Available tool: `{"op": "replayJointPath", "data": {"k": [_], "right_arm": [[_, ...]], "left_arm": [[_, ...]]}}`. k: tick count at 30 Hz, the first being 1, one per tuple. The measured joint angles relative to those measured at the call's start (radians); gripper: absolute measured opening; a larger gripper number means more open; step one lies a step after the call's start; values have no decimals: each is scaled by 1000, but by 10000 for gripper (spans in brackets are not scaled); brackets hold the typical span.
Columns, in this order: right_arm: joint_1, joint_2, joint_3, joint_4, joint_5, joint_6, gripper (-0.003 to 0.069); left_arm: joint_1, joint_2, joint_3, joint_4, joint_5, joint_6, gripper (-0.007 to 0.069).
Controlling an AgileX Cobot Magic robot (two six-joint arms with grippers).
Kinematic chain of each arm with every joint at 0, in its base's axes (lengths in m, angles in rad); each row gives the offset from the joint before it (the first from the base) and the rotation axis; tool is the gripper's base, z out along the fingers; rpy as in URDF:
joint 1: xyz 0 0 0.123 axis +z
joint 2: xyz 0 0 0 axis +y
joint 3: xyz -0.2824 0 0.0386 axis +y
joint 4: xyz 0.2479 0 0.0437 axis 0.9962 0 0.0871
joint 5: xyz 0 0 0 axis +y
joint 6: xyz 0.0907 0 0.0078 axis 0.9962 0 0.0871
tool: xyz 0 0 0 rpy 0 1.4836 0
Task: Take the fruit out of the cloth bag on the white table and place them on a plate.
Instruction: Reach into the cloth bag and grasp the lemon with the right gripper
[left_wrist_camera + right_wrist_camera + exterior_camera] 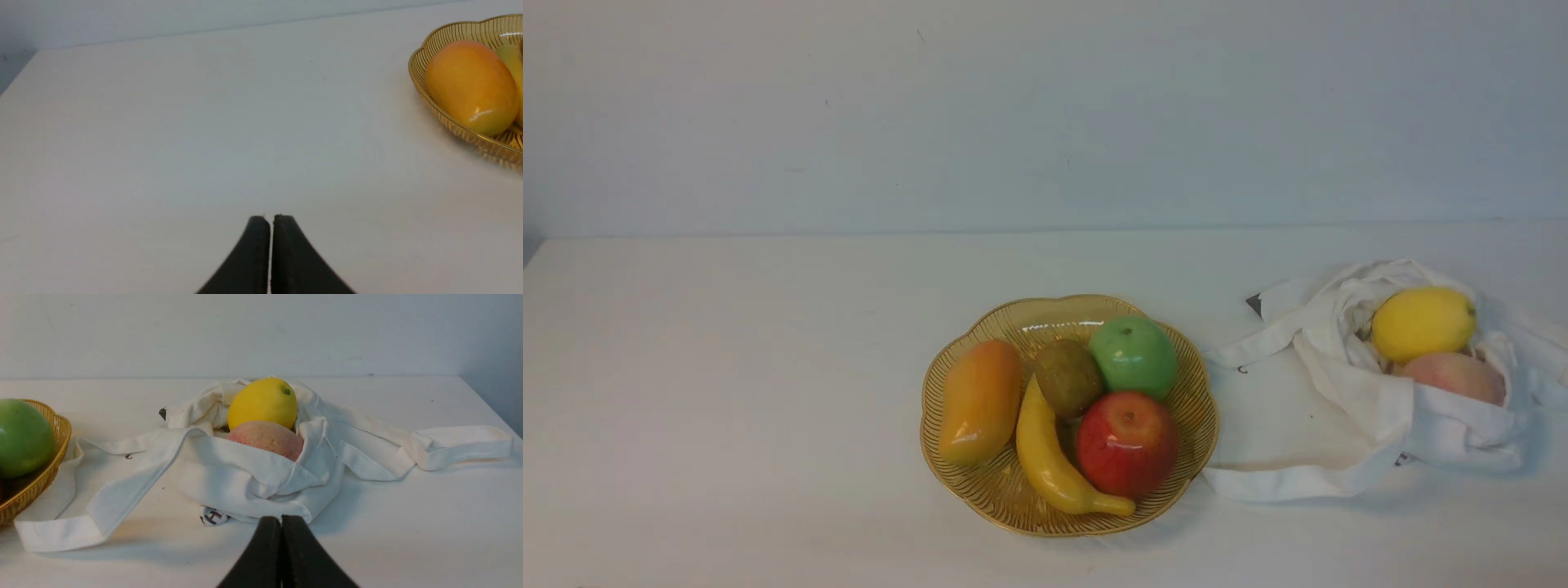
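Two fruits, lemon (1423,323) and peach (1455,377), nestle in the bag (1441,420) at the plate's (1068,529) three o'clock, the slumped cloth seemingly cradling them against rolling. Both grippers, left (271,218) and right (281,518), have fingertips together, holding nothing, perhaps waiting. Lemon sits at peach's eleven o'clock, likely the easier first pick.

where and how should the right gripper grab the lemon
Probably best from above, fingers across the narrow middle of the lemon: it lies on its side atop the bag opening, its upper half exposed, while the peach crowds its near side.
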Motion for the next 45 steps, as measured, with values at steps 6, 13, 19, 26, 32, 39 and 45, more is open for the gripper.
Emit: {"op": "replayJointPath", "data": {"k": [6, 13, 19, 26, 32, 39, 45], "right_arm": [[0, 0, 0, 0, 0, 0, -12], [0, 0, 0, 0, 0, 0, -12], [0, 0, 0, 0, 0, 0, -12], [0, 0, 0, 0, 0, 0, -12], [0, 0, 0, -18, 0, 1, -12], [0, 0, 8, 128, -212, 122, -12], [0, 0, 8, 242, -422, 179, -12]], "left_arm": [[0, 0, 0, 0, 0, 0, -8], [0, 0, 0, 0, 0, 0, -8], [0, 0, 0, 0, 0, 0, -8], [0, 0, 0, 0, 0, 0, -8], [0, 0, 0, 0, 0, 0, -8], [0, 0, 0, 0, 0, 0, -8], [0, 0, 0, 0, 0, 0, -8]]}}
